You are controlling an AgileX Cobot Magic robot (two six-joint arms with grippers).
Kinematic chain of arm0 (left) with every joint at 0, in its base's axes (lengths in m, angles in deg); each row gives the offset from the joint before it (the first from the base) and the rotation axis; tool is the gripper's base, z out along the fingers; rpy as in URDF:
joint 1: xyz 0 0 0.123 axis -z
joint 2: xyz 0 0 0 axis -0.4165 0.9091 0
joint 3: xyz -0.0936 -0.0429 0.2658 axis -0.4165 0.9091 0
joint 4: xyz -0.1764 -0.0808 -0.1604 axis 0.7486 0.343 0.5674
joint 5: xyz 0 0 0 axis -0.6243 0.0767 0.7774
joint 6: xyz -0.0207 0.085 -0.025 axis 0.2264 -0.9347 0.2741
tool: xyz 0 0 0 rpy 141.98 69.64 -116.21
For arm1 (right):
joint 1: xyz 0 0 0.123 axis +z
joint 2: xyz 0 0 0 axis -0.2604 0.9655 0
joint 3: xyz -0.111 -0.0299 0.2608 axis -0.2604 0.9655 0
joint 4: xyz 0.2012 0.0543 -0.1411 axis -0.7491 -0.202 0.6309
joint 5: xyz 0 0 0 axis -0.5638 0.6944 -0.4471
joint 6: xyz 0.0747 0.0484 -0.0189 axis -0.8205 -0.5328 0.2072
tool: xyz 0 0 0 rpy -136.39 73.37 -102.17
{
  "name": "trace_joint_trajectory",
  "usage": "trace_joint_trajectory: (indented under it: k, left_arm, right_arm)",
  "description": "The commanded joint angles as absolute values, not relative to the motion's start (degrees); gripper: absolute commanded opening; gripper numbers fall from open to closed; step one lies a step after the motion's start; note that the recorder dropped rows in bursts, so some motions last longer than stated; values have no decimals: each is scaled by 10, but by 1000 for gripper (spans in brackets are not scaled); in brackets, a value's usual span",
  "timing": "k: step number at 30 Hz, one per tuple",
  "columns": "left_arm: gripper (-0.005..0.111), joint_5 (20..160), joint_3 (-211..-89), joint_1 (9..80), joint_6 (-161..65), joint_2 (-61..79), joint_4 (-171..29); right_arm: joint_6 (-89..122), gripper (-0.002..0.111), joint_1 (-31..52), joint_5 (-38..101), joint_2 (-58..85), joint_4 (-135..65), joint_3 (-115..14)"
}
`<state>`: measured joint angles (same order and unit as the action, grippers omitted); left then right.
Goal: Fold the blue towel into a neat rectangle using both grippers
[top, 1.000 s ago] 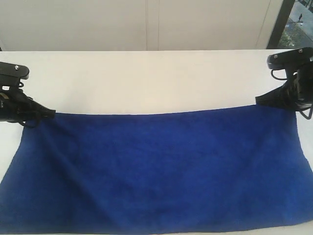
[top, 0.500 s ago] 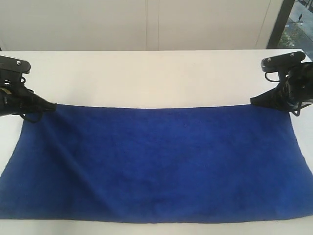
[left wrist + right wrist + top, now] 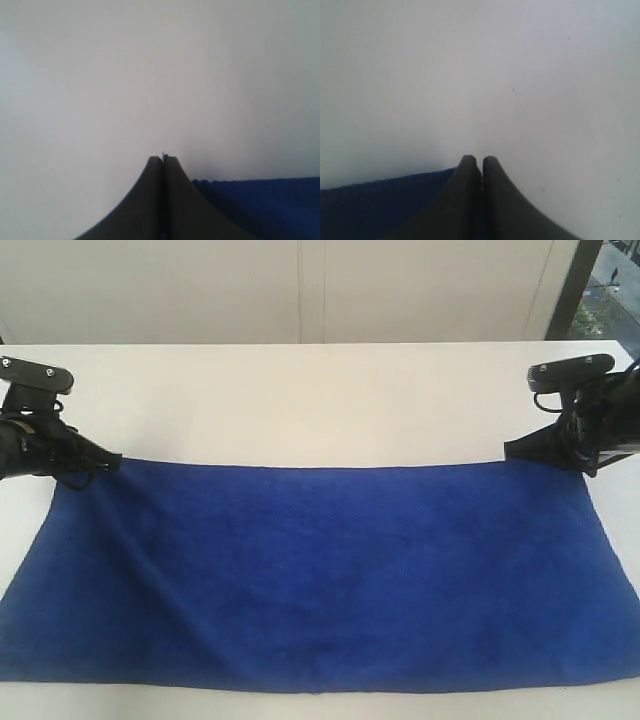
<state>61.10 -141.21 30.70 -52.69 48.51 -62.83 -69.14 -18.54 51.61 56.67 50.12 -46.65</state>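
The blue towel (image 3: 320,570) lies spread flat and wide on the white table (image 3: 300,400), with its long far edge straight between the two grippers. My left gripper (image 3: 115,460) is low at the far left corner, jaws pressed together with a blue thread showing at the tips (image 3: 163,159); towel (image 3: 265,205) lies beside it. My right gripper (image 3: 510,450) is at the far right corner, its jaws (image 3: 480,161) nearly together with a thin slit at the tips and towel (image 3: 375,210) alongside.
Bare white tabletop stretches beyond the towel to a pale wall (image 3: 300,290). A dark window frame (image 3: 575,285) stands at the back right. The towel's near edge runs close to the table's front edge.
Both grippers have drawn the towel's far edge a little toward the camera and come slightly inward; the towel's near edge has slid into view. The right jaws' tips have parted a sliver.
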Motion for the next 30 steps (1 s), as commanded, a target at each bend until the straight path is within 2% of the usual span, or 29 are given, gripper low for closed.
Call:
trace_joint_trajectory:
  k: [1,5,8,16,18,21,25,30]
  left_arm:
    - [22,615,-1415,305,-531,484,-623]
    - [50,615,-1415,305,-549,484,-623]
    - [64,615,-1415,305,-551,484,-623]
    - [66,675,-1415,305,-546,431,-622]
    - [63,705,-1415,305,-546,413,-622]
    - [56,767,-1415,305,-546,385,-622]
    - [37,851,-1415,305,-546,353,-622]
    - [9,935,-1414,305,-546,317,-622]
  right_arm:
    - [-697,24,-191,521,566,507,-469]
    - [-697,43,-191,523,566,507,-470]
    - [-703,50,-191,542,566,505,-470]
    - [-662,50,-191,558,514,450,-466]
    - [-632,49,-191,541,491,418,-458]
    - [-583,39,-191,538,457,358,-439]
    - [-525,23,-191,542,414,303,-408]
    - [-483,13,-191,541,362,232,-366]
